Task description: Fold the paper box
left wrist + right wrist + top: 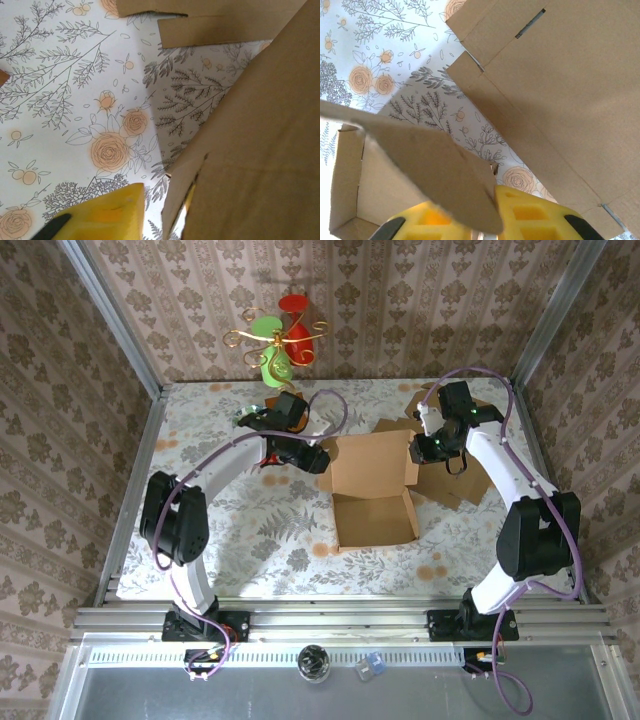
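Note:
The brown paper box point(372, 490) lies open in the middle of the flowered table, its tray part toward me and its lid panel behind. My left gripper point(318, 458) is at the box's left edge. In the left wrist view it point(167, 210) stands open astride a side flap point(185, 175), with one yellow finger point(110, 215) clear of the cardboard and the other mostly hidden behind it. My right gripper point(420, 450) is at the box's right edge. In the right wrist view it point(484, 220) is shut on a raised flap point(435, 160), which is pinched between both yellow fingers.
More flat brown cardboard point(455, 488) lies under and beside the right arm. A red, green and gold ornament point(280, 340) hangs at the back wall. Metal frame posts and papered walls close in the table on three sides.

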